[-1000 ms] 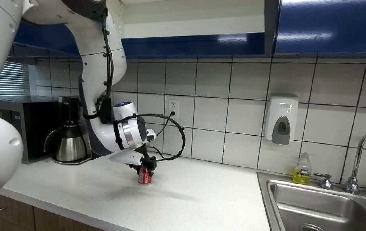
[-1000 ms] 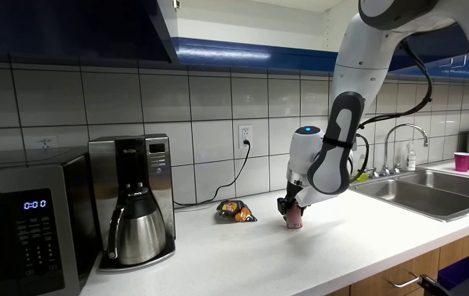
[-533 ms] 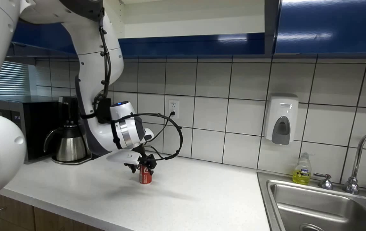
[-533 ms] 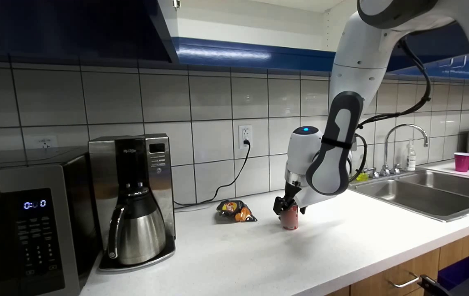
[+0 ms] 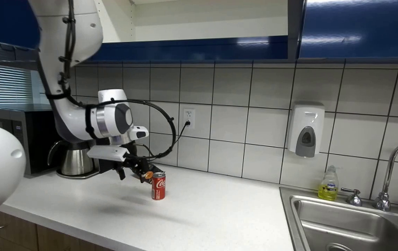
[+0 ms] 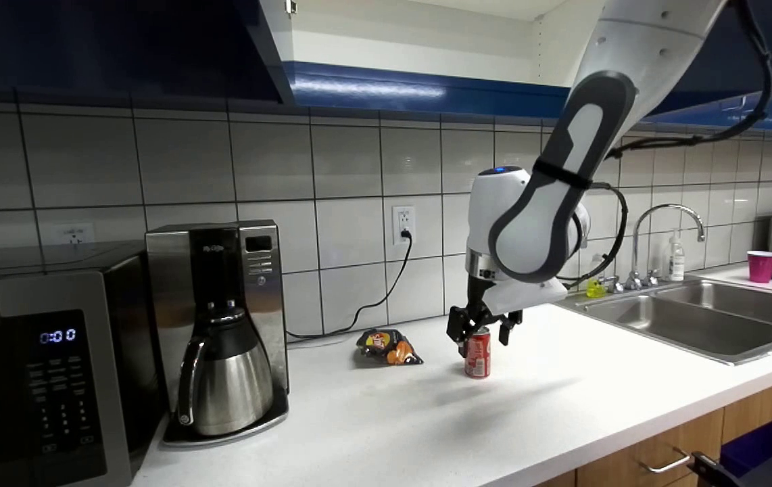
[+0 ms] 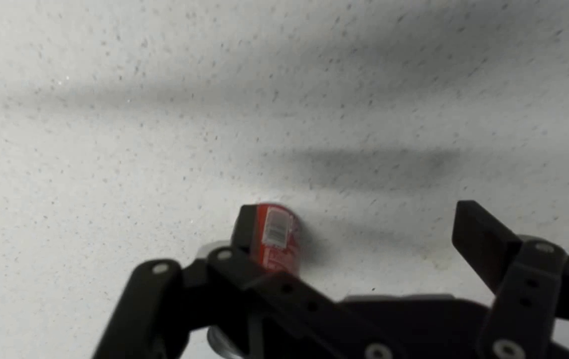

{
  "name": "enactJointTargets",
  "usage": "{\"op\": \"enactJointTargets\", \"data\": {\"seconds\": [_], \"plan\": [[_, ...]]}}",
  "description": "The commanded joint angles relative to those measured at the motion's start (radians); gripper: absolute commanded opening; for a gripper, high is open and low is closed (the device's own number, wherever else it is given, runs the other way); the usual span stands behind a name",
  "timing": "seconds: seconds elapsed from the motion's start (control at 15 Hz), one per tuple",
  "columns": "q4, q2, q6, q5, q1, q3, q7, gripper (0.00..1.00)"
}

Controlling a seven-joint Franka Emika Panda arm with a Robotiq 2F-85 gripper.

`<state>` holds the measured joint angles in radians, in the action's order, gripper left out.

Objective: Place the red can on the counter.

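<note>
The red can [image 5: 158,188] stands upright on the white counter [image 5: 213,216], its silvery top showing. My gripper [image 5: 135,175] hangs above the counter in that exterior view, up and to one side of the can. In an exterior view the gripper [image 6: 484,336] partly overlaps the upper part of the can [image 6: 478,360]. Seen from the wrist, the jaws of the gripper [image 7: 359,222] are wide apart with part of the can and bare counter [image 7: 364,124] between them. One finger [image 7: 246,227] covers part of the can [image 7: 277,234], but some of its side is in view.
A dark snack packet [image 6: 389,348] with orange markings lies behind the can. The coffee maker [image 6: 224,365] and microwave [image 6: 48,379] stand along the counter at one end, the steel sink [image 5: 342,216] at the other. A yellow soap bottle [image 5: 328,184] sits on the sink's rim.
The jaws have opened and let go of the red can. My gripper has risen and drawn back from it, while the can stays standing in about the same place.
</note>
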<state>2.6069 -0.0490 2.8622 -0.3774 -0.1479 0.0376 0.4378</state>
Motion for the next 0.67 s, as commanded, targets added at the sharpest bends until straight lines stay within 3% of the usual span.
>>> {"op": "enactJointTargets", "data": {"seconds": [0.0,0.07,0.13,0.27,0.6], "plan": [[0.071,0.245,-0.263,0.231,-0.011,-0.098,-0.158,1.00],[0.056,0.280,-0.336,0.246,-0.010,-0.112,-0.155,1.00],[0.033,0.162,-0.219,0.200,0.019,-0.119,-0.114,1.00],[0.036,0.208,-0.249,0.214,0.019,-0.136,-0.120,1.00],[0.036,0.161,-0.230,0.209,0.026,-0.130,-0.116,1.00]]}}
